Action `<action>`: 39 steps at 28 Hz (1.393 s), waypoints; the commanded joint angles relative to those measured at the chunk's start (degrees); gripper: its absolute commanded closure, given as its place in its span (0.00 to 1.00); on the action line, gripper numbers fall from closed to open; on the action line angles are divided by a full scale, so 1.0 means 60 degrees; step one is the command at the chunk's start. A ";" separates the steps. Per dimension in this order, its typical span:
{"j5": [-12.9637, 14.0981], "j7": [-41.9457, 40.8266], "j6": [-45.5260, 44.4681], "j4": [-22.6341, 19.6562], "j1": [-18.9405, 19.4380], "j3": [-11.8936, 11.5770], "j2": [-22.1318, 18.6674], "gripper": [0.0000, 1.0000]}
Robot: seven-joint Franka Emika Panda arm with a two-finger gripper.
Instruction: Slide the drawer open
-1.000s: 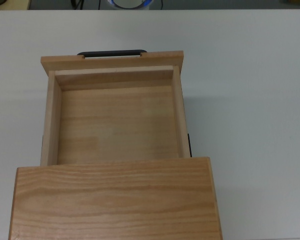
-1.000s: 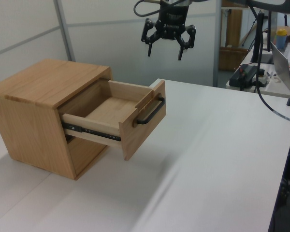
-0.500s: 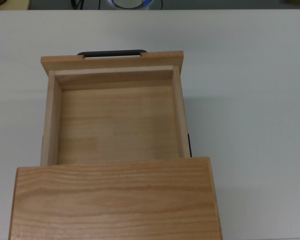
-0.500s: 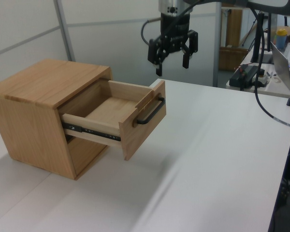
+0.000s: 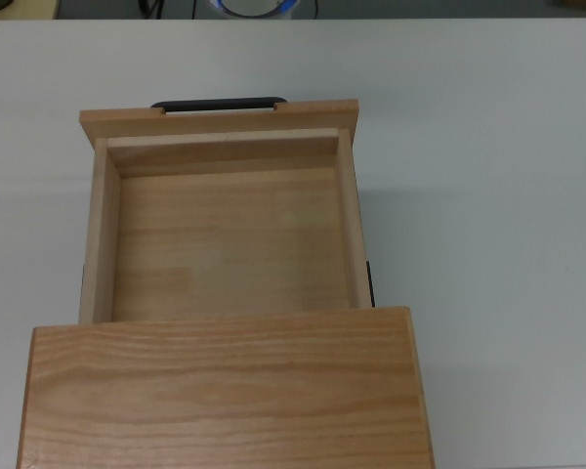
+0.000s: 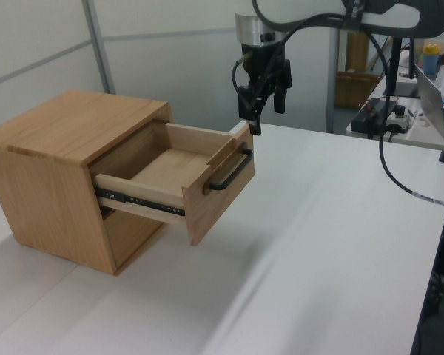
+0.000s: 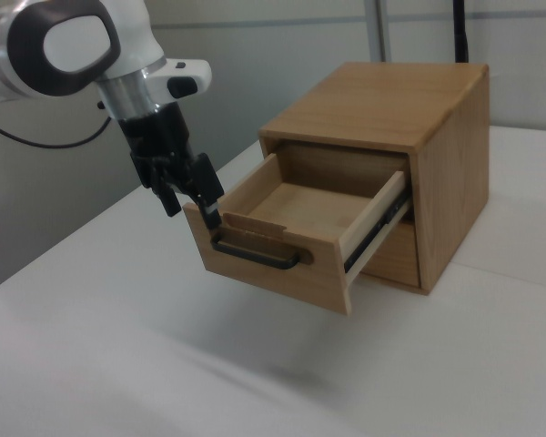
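The drawer [image 5: 225,244] stands pulled far out of the wooden cabinet [image 5: 225,391], its inside bare. A black bar handle [image 5: 220,103] sits on the front panel. The left view shows the drawer [image 6: 179,170] on its black slide rail with the handle [image 6: 231,171] facing right. My gripper [image 6: 267,117] hangs open and empty in the air out in front of the drawer, clear of the front panel. In the right view the gripper [image 7: 193,208] is in front of the drawer [image 7: 296,223], only overlapping its left end in view, with nothing between its fingers. The top view does not show the gripper.
The cabinet rests on a white table [image 6: 333,244]. A black cable [image 6: 399,163] trails from the arm over the table's right side in the left view. Behind it stands a desk with a laptop [image 6: 433,96] and clutter.
The gripper has come down a little, still high above the table and short of the drawer, and has turned about its axis. The drawer has not moved.
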 commanded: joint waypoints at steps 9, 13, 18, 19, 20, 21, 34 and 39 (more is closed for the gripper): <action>-0.0271 -0.0360 0.0032 -0.0077 -0.0041 -0.0175 0.0472 0.00; -0.0169 -0.0375 0.0032 -0.0092 0.0032 -0.0555 0.0457 0.00; 0.0095 -0.0799 0.0193 -0.0063 0.0237 -0.0922 0.0560 0.00; 0.0168 -0.0843 0.0237 -0.0063 0.0251 -0.1010 0.0545 0.00; 0.0343 -0.0902 0.0295 -0.0048 0.0266 -0.1213 0.0545 0.00; 0.0402 -0.0917 0.0310 -0.0048 0.0266 -0.1259 0.0545 0.00; 0.0476 -0.0932 0.0354 -0.0048 0.0237 -0.1201 0.0560 0.00; 0.0491 -0.0903 0.0354 -0.0048 0.0237 -0.1172 0.0560 0.00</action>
